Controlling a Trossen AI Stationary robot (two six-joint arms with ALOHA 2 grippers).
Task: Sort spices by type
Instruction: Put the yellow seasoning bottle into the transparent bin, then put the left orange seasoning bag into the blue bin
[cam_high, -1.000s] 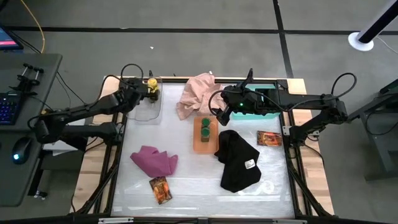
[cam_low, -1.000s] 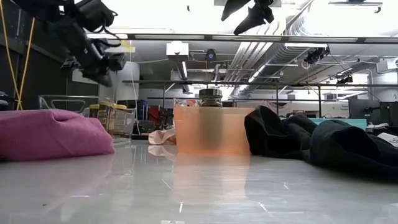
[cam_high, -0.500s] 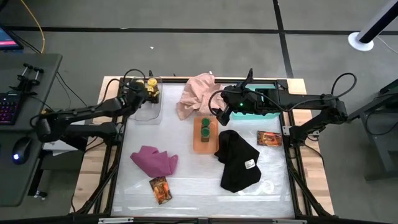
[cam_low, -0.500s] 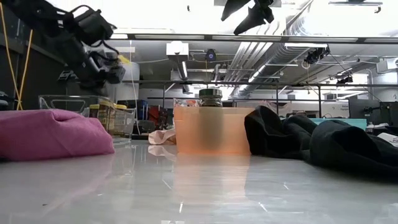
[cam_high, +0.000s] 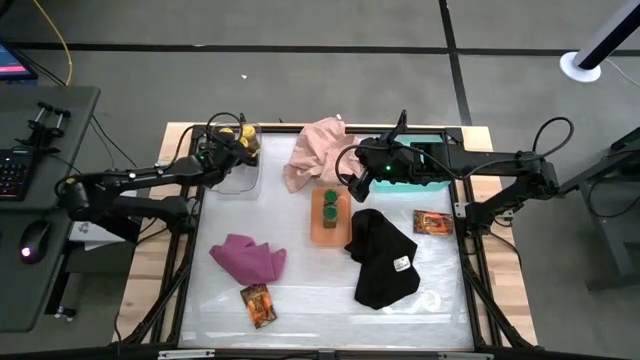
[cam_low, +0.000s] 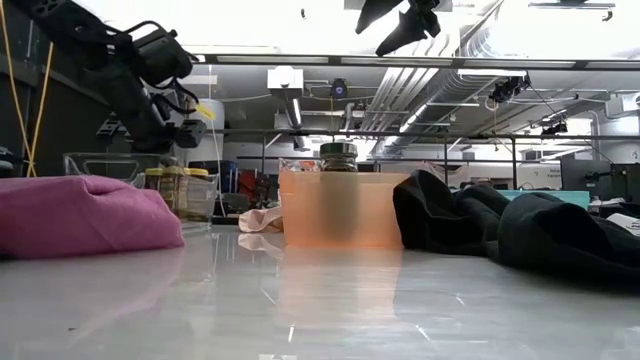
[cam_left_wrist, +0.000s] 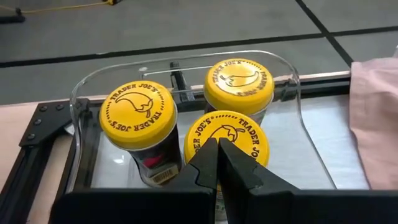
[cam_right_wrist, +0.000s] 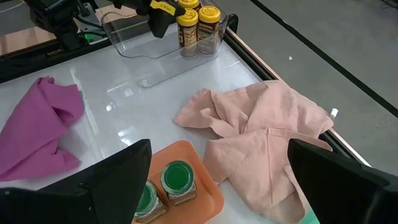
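- Left hand (cam_left_wrist: 217, 163) clenched, fingertips together with nothing between, just above the nearest of three yellow-lidded jars (cam_left_wrist: 226, 137) standing close in the clear tray (cam_left_wrist: 297, 87) at the desk's far left corner.
- Right hand (cam_high: 362, 182) spread wide and empty, over the far end of the orange tray (cam_right_wrist: 208, 190) with two green-lidded jars (cam_right_wrist: 177, 180).
- Packets (cam_high: 257, 303) flat on the desk, well apart.
- Best lifted straight up, clear of lids and tray wall, before swinging toward a packet.

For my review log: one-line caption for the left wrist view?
Left gripper fingers shut above three yellow-lidded spice jars in a clear tray.
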